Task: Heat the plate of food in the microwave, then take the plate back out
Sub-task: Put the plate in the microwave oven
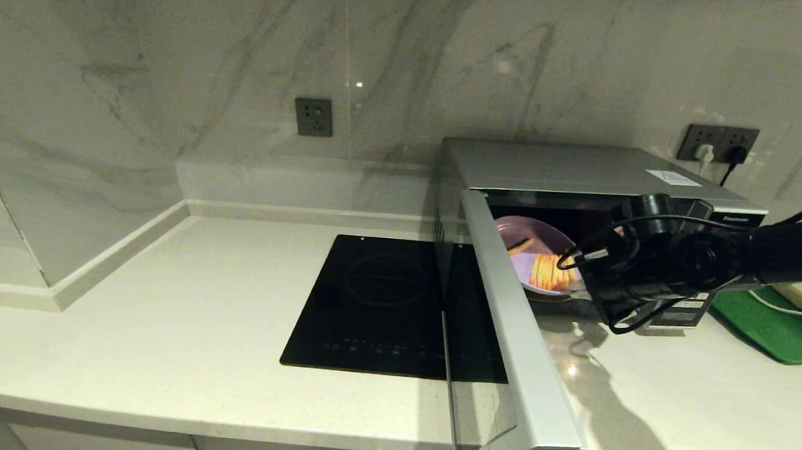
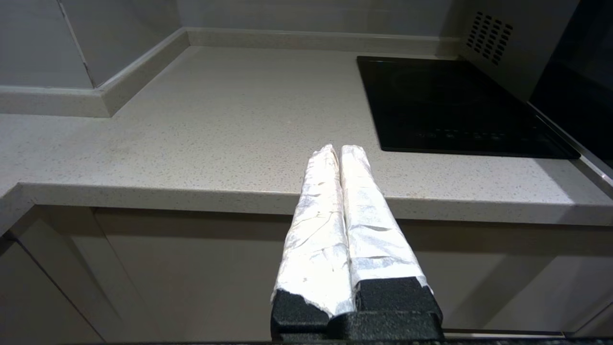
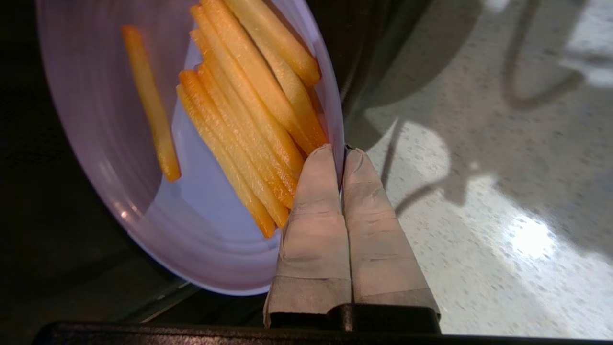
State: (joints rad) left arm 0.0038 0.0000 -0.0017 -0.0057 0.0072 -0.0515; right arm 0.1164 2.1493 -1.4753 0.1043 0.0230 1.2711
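The right hand (image 3: 341,154) pinches the rim of the plate of food (image 1: 538,261) at the open microwave (image 1: 588,171) mouth. The left hand (image 2: 339,152), clenched and empty, hangs by the tabletop (image 2: 191,129) near edge.

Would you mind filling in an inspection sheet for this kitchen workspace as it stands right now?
Surface: pale speckled countertop, with a black induction cooktop set into it.
Job's things: microwave with its door swung wide open; plate of food sits tilted at the cavity mouth, fries piled toward the gripped edge.
Clutter: green tray to the right of the microwave.
Grippers: right gripper shut on the plate's rim, one finger on each side; left gripper shut, empty, parked by the counter's front edge.
Cables: black wrist cables loop off the right arm; plugs in the wall socket.
Surroundings: marble-patterned wall, second socket.
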